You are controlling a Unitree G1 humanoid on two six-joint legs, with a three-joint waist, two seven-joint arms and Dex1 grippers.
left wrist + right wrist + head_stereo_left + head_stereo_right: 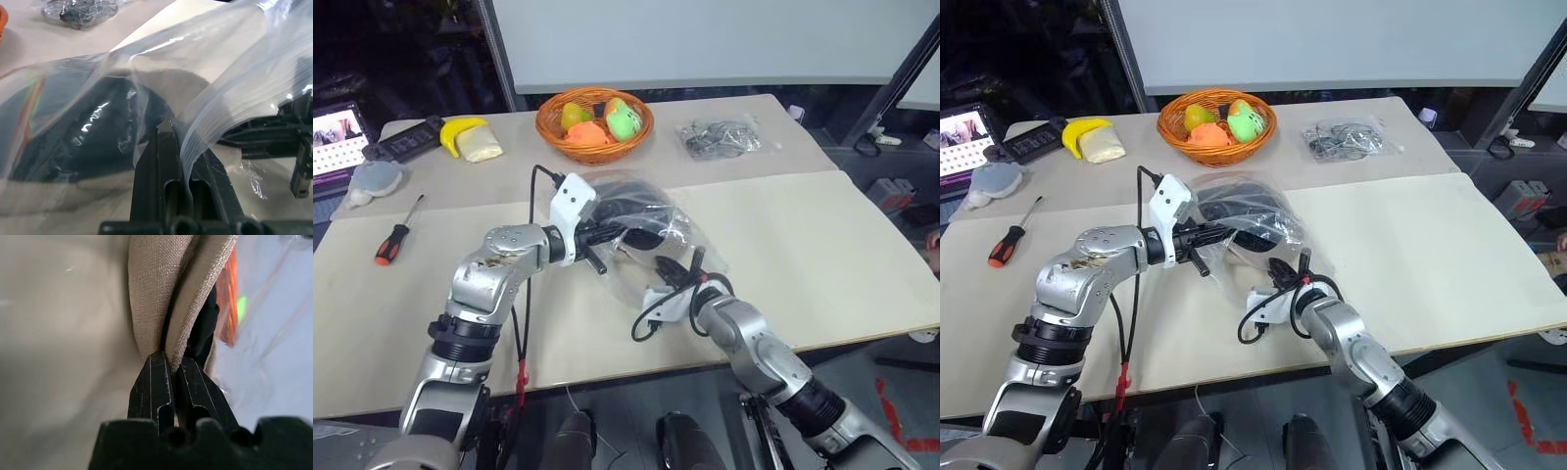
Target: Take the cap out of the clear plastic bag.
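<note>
At mid-bench (822, 255), the left end effector (177, 139) is clamped on a fold of the clear, crinkly plastic bag (651, 230), lifting it. Its wrist view shows the pinched film; the head views also show the bag in the gripper. Right of it, the right end effector (171, 364) pinches the beige fabric cap (161, 293), black lining beside, arm bent inward.

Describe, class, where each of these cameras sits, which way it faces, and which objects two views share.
Left and right eye views: on the head, looking forward and down at the table; both arms show.
Left wrist view: along the left gripper, shut on the clear plastic bag.
Right wrist view: along the right gripper, shut on the cap.
Shared: the bag shows in head and wrist views; the fruit basket glimmers orange behind the cap.
</note>
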